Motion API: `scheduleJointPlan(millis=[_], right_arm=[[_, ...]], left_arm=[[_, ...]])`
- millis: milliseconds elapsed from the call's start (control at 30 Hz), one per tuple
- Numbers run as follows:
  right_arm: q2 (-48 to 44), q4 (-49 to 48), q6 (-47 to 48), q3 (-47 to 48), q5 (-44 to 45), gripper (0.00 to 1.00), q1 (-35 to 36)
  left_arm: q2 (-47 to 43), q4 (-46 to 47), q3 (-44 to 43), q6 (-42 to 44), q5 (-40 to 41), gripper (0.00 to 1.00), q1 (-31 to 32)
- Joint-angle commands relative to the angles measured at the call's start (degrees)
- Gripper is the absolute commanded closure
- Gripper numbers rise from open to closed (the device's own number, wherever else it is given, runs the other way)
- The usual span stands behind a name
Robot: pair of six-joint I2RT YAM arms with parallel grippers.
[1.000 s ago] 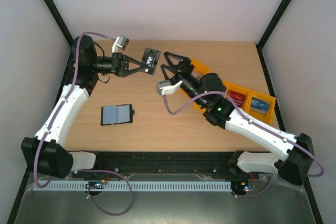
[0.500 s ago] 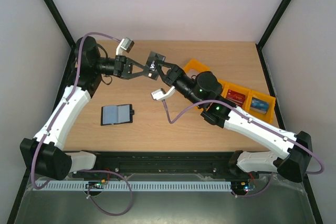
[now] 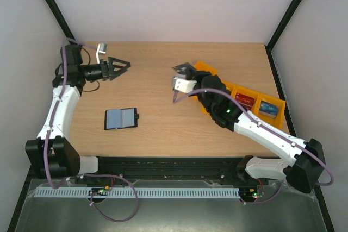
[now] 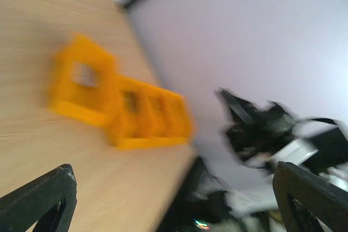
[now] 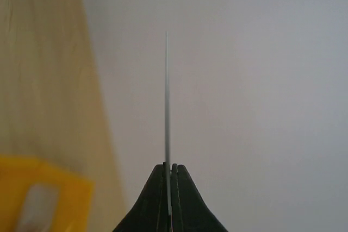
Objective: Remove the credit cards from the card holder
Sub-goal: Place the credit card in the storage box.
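The card holder (image 3: 120, 118), a black wallet with pale blue-grey pockets, lies open on the table left of centre. My right gripper (image 3: 187, 74) is shut on a dark credit card (image 3: 182, 68) above the table by the nearest orange tray. The right wrist view shows that card (image 5: 166, 107) edge-on, a thin line rising from the closed right gripper (image 5: 170, 169). My left gripper (image 3: 118, 66) stands open and empty at the back left, well apart from the wallet. The left wrist view is blurred, with the left gripper (image 4: 174, 169) spread wide and the orange trays beyond it.
A row of orange trays (image 3: 232, 88) runs along the right side; one holds a red card (image 3: 246, 100), another a blue card (image 3: 268, 108). The same trays (image 4: 119, 101) appear blurred in the left wrist view. Black frame posts stand at the table's back corners.
The dark card passed from my left gripper to my right one. The left opened and drew back to the left; the right shut on the card and pulled toward the trays.
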State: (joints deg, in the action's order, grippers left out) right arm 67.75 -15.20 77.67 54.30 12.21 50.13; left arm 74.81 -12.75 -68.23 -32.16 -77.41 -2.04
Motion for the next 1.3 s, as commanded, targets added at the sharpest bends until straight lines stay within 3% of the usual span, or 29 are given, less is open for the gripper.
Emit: scheduleJointPlan(millis=[0,67,133,233,433,833,1033,1167,1267], right_arm=[[-2.0,27.9,-32.5,1.0,7.6,0.99,-8.9],[-2.4,33.4,-33.3,-0.6,7.7,0.98,-12.5],[-1.5,39.1,-34.2,-0.7,4.7,0.98,-16.7],[1.6,45.5,-35.4,0.3,0.3,0.98,-22.3],[7.7,40.2,-30.7,-0.7,0.0,0.98,-28.4],[19.5,37.6,-28.1,3.1,5.6,0.98,-29.7],[27.0,34.6,-30.4,6.6,16.8,0.98,-29.7],[30.0,34.9,-32.0,9.0,15.0,0.98,-29.7],[31.4,35.5,-33.3,10.0,15.5,0.90,-29.7]], left_arm=[[3.8,-23.5,-1.0,29.4,20.6,0.01,-5.7],[4.4,-23.6,0.2,33.1,31.9,0.01,-5.4],[4.0,-22.8,2.4,34.6,35.1,0.01,-5.3],[2.7,-22.3,5.0,35.8,33.2,0.01,-5.3],[1.4,-22.5,6.3,36.3,31.2,0.01,-5.3],[0.6,-22.6,6.7,36.2,31.4,0.01,-5.3],[0.9,-22.8,6.6,36.4,30.8,0.01,-5.3],[0.8,-23.1,6.5,36.7,31.0,0.01,-5.3],[0.9,-23.0,6.5,36.7,31.1,0.01,-5.3]])
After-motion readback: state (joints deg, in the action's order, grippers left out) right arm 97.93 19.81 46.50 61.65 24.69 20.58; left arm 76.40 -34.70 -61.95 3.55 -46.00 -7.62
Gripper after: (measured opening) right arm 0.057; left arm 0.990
